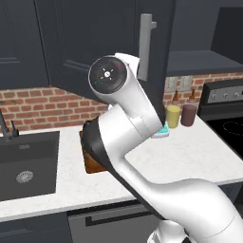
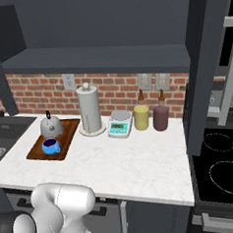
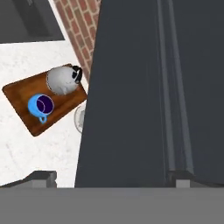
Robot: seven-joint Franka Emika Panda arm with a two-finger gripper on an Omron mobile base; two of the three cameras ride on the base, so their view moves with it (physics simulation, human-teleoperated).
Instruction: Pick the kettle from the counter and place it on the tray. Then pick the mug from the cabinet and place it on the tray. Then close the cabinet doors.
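Note:
The silver-grey kettle (image 2: 51, 125) and the blue mug (image 2: 50, 145) both stand on the reddish-brown tray (image 2: 65, 137) on the white counter (image 2: 121, 162). The hand view looks down on the kettle (image 3: 61, 80), the mug (image 3: 40, 106) and the tray (image 3: 22, 94). My gripper (image 3: 113, 178) is open, its fingertips (image 3: 41, 177) wide apart, high above the counter against a dark cabinet door (image 3: 144, 87); I cannot tell if it touches. Nothing is held. The cabinet (image 2: 99, 58) stands open, one door (image 2: 204, 68) swung out at the right, and my arm hides most of the tray (image 1: 90, 163).
To the right of the tray stands a white paper-towel roll (image 2: 89, 110), then a white-and-teal scale (image 2: 120, 124), a yellow canister (image 2: 141, 117) and a maroon one (image 2: 161, 118). The dark sink (image 1: 28, 161) lies at the left, a black stovetop (image 2: 221, 170) at the right.

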